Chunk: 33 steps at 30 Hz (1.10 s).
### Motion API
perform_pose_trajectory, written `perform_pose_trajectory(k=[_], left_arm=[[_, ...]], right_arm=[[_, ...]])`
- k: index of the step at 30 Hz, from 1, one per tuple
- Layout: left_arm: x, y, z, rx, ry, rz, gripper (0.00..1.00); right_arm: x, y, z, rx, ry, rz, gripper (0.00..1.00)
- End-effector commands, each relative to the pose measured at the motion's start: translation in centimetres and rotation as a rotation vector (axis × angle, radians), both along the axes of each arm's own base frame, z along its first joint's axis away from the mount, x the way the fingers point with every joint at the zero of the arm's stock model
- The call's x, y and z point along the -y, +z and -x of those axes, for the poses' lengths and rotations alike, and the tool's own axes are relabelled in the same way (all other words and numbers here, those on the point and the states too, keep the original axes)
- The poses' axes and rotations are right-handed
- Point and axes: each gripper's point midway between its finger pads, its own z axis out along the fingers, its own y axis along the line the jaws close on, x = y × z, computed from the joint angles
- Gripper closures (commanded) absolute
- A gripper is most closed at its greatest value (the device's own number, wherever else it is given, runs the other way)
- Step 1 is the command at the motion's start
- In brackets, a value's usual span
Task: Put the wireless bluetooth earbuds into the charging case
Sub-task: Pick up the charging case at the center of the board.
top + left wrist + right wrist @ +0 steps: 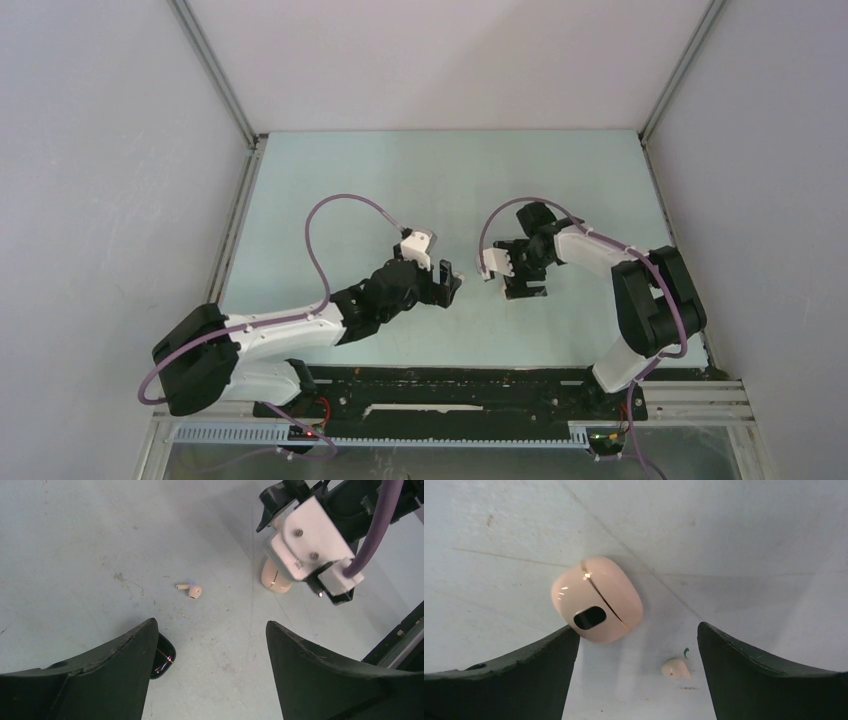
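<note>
The beige-pink earbud (190,589) is lying on its side on the pale table (75,540), outside any case, its stem pointing away from the pink charging case (274,580). It is sitting just beyond the gap of the left gripper (211,625), whose fingers are standing wide apart and holding nothing. A glossy black case (162,657) is peeking out from behind one of those fingers.

The pink charging case is resting shut on the table, near the earbud but apart from it, under the right gripper (637,627). In the right wrist view the case is lying between that gripper's fingers — close to one, whether touching I cannot tell, and well clear of the other. Those jaws are standing wide and gripping nothing. The earbud (676,669) is lying nearer the camera in the same gap, clear of both fingers.
</note>
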Motion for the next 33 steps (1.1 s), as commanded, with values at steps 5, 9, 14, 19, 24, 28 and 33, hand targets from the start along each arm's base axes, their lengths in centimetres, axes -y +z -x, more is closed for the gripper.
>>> perform_pose_trajectory(k=[5, 9, 14, 19, 24, 28, 33], left_arm=[[-0.6, 1.7, 0.0, 0.044, 0.010, 0.035, 0.15], [-0.8, 1.5, 0.2, 0.044, 0.013, 0.032, 0.15], [-0.7, 1.5, 0.2, 0.038, 0.012, 0.039, 0.16], [-0.7, 1.6, 0.3, 0.034, 0.010, 0.046, 0.16], [-0.5, 1.5, 0.3, 0.017, 0.020, 0.071, 0.16], [0.5, 1.4, 0.7, -0.051, 0.021, 0.139, 0.17], [3.8, 2.8, 1.5, -0.113, -0.111, 0.261, 0.20]], right_arm=[[-2.3, -1.0, 1.7, -0.049, 0.056, 0.010, 0.13], [-2.3, -1.3, 2.7, -0.136, 0.039, 0.020, 0.20], [-2.2, -1.2, 2.6, -0.188, -0.032, 0.015, 0.24], [-1.8, -1.4, 3.1, -0.227, -0.088, 0.034, 0.37], [-1.7, -0.7, 3.3, -0.253, -0.158, 0.002, 0.59], [-2.9, 3.3, 3.1, -0.238, -0.228, -0.165, 0.62], [-4.4, 8.4, 4.1, -0.159, -0.221, -0.316, 0.62]])
